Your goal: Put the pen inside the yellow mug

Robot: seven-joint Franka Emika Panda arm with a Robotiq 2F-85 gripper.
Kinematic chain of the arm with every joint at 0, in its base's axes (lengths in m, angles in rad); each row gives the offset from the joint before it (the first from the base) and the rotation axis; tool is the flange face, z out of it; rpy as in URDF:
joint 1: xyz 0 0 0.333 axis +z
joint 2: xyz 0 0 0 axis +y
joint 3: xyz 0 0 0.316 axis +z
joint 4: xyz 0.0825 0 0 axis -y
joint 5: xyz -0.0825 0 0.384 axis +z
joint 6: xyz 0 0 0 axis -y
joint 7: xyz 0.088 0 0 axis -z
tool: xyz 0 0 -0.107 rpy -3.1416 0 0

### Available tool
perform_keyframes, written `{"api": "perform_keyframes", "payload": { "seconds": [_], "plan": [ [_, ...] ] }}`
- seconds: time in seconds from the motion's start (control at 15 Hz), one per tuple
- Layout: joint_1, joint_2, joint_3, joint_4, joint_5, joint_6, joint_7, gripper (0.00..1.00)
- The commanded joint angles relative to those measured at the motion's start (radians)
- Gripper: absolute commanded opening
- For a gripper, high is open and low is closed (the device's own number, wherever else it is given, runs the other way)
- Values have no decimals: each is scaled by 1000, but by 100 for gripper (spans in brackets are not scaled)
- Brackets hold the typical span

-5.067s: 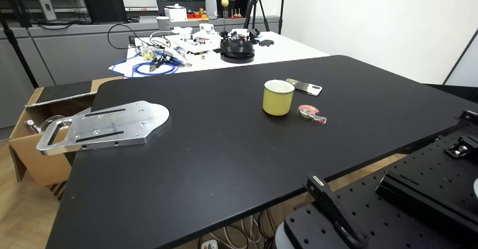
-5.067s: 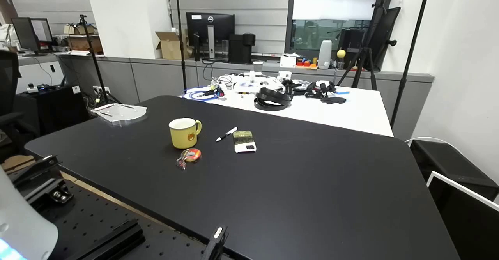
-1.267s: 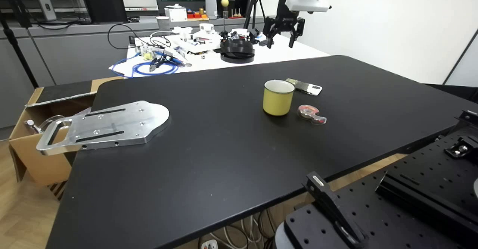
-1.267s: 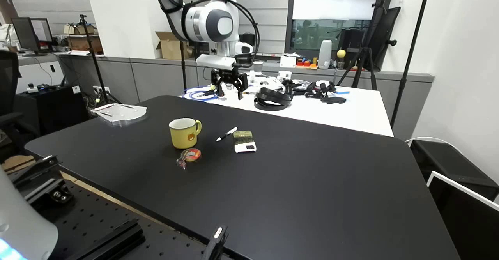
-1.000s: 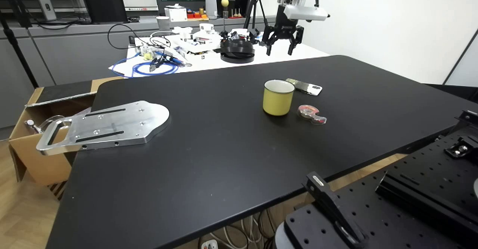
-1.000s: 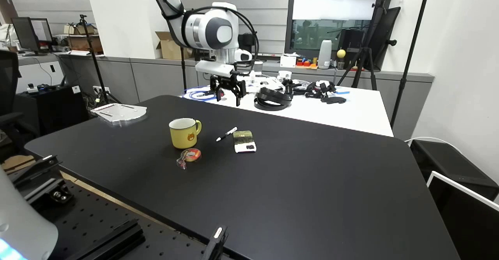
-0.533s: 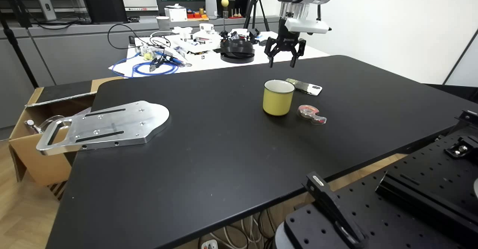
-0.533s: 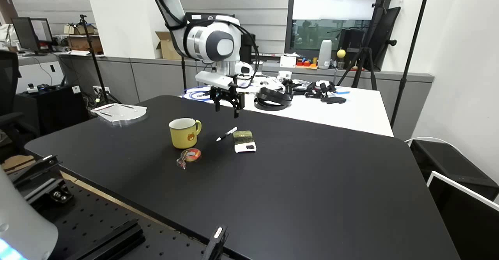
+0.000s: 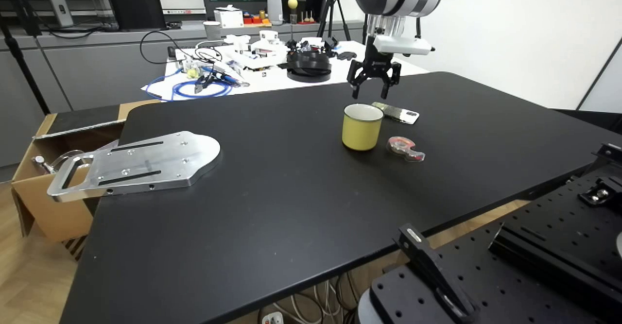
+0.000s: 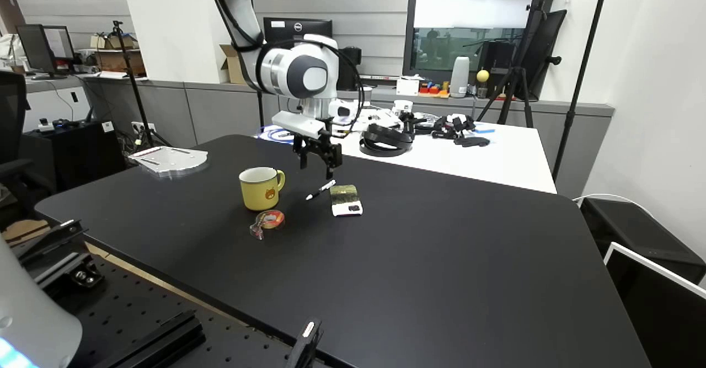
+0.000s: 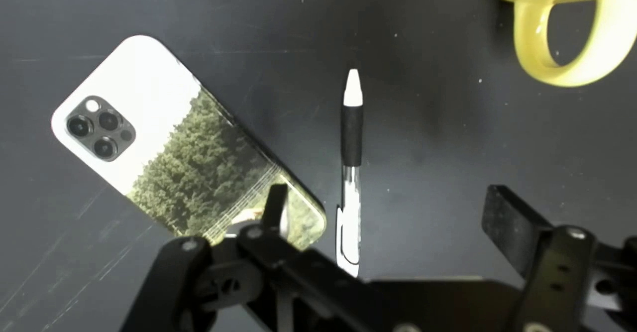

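The pen, white with a black grip, lies flat on the black table in an exterior view (image 10: 320, 190), between mug and phone. In the wrist view the pen (image 11: 352, 138) runs up the picture, its clip end low between the fingers, nearer the left one. It does not show in the remaining exterior view. The yellow mug stands upright in both exterior views (image 9: 360, 132) (image 10: 258, 194); its handle side shows at the wrist view's top right (image 11: 528, 43). My gripper (image 9: 370, 95) is wide open and empty, above the table over the pen's clip end (image 10: 316, 170) (image 11: 388, 197).
A phone with a tree picture (image 11: 164, 128) lies close beside the pen, partly under the left finger in the wrist view; it also shows outside (image 10: 346, 200). A tape dispenser (image 10: 270, 219) lies by the mug. A metal plate (image 9: 150, 161) lies at the table's edge.
The arm, out of view 5 seconds ago, has come in over the far side of the table and lowered steadily toward the pen. The gripper stays open. The mug, pen and phone have not moved.
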State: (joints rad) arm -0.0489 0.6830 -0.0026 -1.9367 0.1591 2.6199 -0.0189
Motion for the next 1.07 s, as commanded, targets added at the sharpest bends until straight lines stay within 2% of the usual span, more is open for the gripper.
{"api": "perform_keyframes", "payload": {
  "seconds": [0.0, 0.93, 1.0],
  "plan": [
    [-19, -17, 7, -45, 4, 27, 16, 100],
    [-56, -19, 8, -75, -6, 34, -12, 100],
    [-65, -23, 16, -73, -4, 2, -27, 100]
  ]
}}
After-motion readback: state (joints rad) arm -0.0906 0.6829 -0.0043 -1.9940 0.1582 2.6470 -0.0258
